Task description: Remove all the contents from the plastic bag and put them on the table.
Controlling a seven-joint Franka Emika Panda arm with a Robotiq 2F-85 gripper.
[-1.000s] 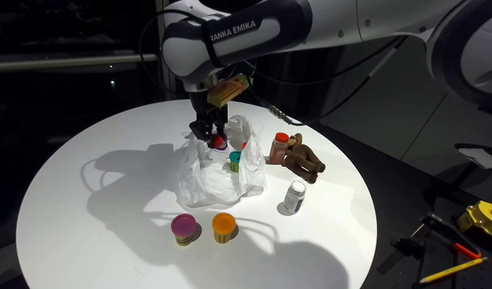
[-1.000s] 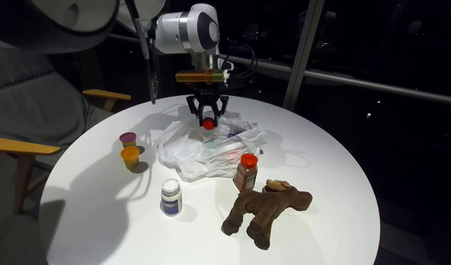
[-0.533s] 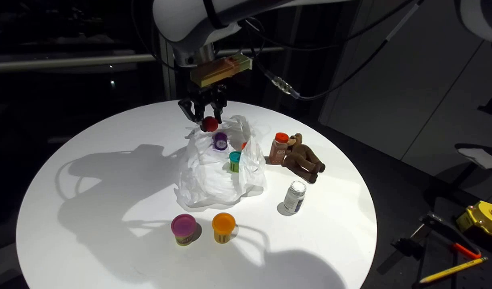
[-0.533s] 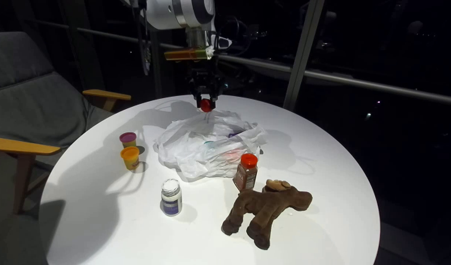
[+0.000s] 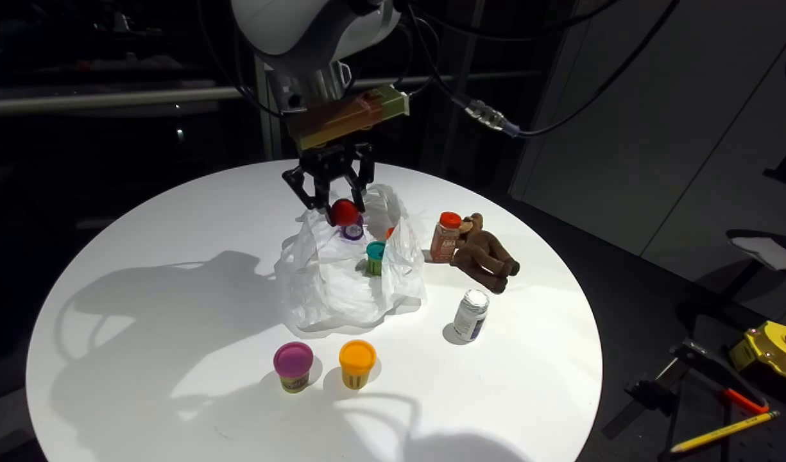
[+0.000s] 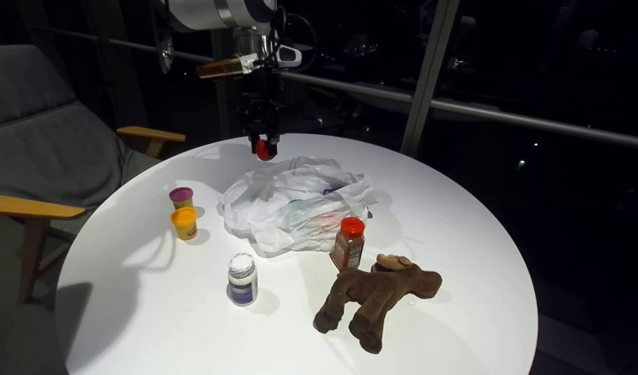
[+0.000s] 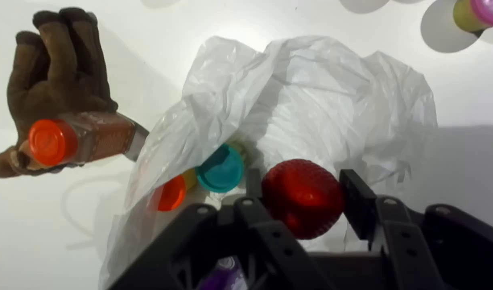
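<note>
My gripper is shut on a round red piece with a ridged edge, held in the air above the plastic bag. The whitish, crumpled bag lies on the white table, its mouth spread apart. Inside it sit a teal-lidded cup, an orange-red-lidded piece partly under the plastic, and a purple piece. Out on the table stand a purple-lidded cup, an orange cup and a red-capped bottle. The brown toy figure lies beside that bottle.
A white bottle with a blue label stands on the table in front of the bag's side. A grey chair with wooden armrests stands close to the table's edge. Tools and a pencil lie beyond the table.
The gripper has risen out of the bag with the red piece, then shifted sideways, leftward in an exterior view. The bag and the other pieces have stayed put.
</note>
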